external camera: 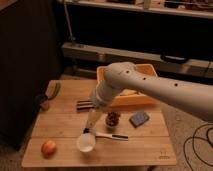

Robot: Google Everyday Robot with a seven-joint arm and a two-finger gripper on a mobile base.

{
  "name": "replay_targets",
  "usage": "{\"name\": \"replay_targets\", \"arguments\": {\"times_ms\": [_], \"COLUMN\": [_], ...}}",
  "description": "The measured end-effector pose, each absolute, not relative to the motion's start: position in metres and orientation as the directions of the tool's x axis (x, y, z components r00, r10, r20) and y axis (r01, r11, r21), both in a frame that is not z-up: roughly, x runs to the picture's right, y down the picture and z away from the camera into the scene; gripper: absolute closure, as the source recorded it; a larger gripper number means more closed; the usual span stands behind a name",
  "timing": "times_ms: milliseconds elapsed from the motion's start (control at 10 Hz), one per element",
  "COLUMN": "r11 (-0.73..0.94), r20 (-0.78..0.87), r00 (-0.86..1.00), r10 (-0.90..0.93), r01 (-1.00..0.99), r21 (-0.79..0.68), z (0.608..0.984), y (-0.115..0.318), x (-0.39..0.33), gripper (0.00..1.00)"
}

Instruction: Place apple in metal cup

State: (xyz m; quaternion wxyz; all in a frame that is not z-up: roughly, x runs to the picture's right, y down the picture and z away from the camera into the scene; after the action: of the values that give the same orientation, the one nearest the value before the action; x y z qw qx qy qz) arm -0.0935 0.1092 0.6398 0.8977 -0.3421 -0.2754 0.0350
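The tool (90,125) hangs high over the white cup (85,143) on the table (60,125), the apple (48,147) lying well apart from it.

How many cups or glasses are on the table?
3: white cup front centre below the gripper, glass mid-table, dark metal cup at left edge. The arm may hide more.
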Motion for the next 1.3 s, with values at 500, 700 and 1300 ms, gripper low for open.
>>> {"name": "replay_targets", "arguments": {"times_ms": [500, 700, 1300], "r11": [0.702, 0.681, 0.681], "r20": [0.599, 0.616, 0.592], "r00": [0.795, 0.785, 0.806], "r10": [0.102, 0.062, 0.002], "r01": [0.369, 0.418, 0.432], "r21": [-0.61, -0.601, -0.591], "z": [0.621, 0.627, 0.653], "y": [0.163, 0.175, 0.203], "x": [-0.173, -0.185, -0.202], "gripper": [0.2, 0.2, 0.2]}}
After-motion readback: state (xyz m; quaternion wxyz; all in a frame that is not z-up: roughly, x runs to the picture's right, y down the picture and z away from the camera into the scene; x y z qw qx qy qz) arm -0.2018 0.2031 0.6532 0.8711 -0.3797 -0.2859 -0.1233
